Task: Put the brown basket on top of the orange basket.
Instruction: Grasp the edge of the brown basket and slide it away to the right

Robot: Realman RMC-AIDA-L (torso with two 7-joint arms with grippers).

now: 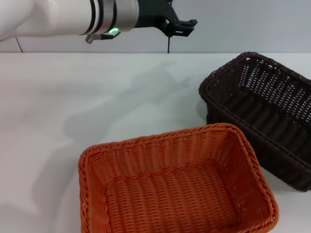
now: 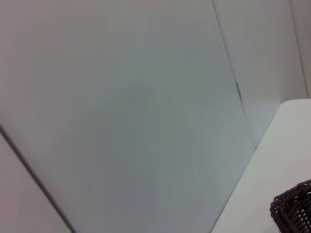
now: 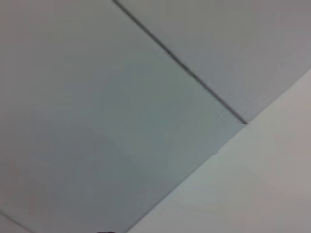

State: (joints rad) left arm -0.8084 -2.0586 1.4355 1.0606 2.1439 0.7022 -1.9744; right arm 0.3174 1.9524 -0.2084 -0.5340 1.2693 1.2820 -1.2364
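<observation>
A: Dark brown rectangular wicker basket [image 1: 262,116] at desk's [image 1: 73,111] right edge, beside bright orange rectangular wicker basket [image 1: 175,184] at near edge. Probably light, stiff.

B: Best taken at braided rim. Left gripper [image 1: 177,24] raised above far edge; claw state: open. Right gripper unseen.

Both baskets cropped — orange basket [image 1: 177,187] at the bottom, brown basket [image 1: 265,114] at the right.
</observation>
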